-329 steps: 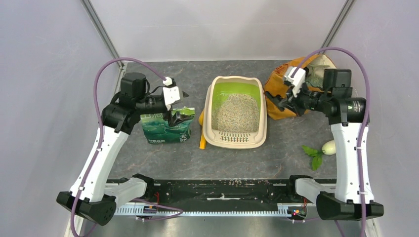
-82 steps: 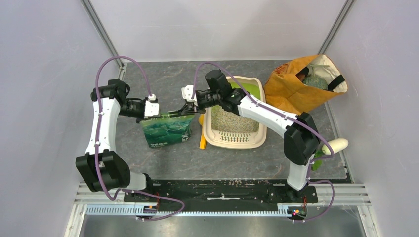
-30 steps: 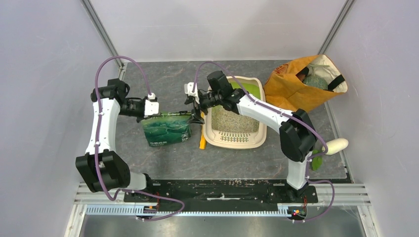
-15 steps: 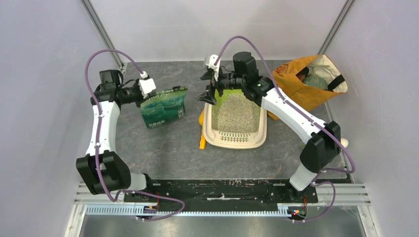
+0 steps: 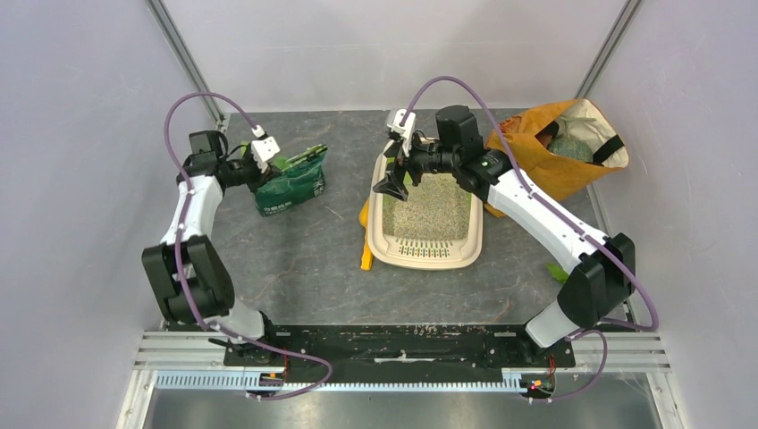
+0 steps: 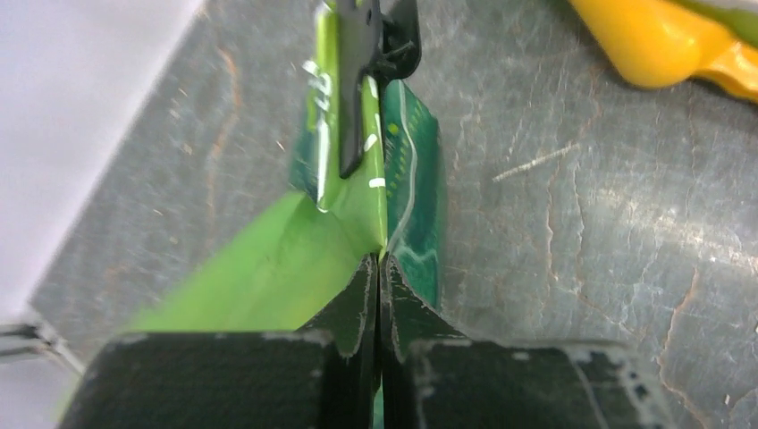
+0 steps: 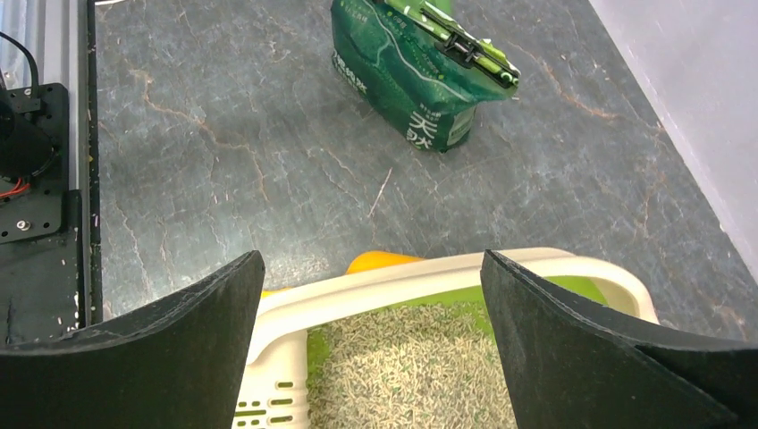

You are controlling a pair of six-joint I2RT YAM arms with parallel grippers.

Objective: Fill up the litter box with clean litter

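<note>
The left claw [image 6: 380,264] is pinched tight on the top edge of the green bag [image 6: 411,170]. The right claw [image 7: 371,261] gapes wide and empty, with the litter box [image 7: 420,275] just beneath it and clean litter [image 7: 402,366] spread inside.

This is a robot test cell in a lab, not a home. Blank pale walls [image 5: 384,45] close in three sides, with metal struts [image 5: 183,58] running up the far corners. The bench [image 5: 304,268] wears a grey stone-look mat, and along its near edge sit a black base plate [image 5: 402,335] and a slotted aluminium rail [image 5: 384,382]. A left arm [image 5: 190,210] and a right arm [image 5: 536,210] are bolted there, trailing looped purple cables [image 5: 207,95]. The litter box [image 5: 427,255], green bag [image 5: 290,185] and orange bag [image 5: 523,170] are household goods set among this gear.
</note>
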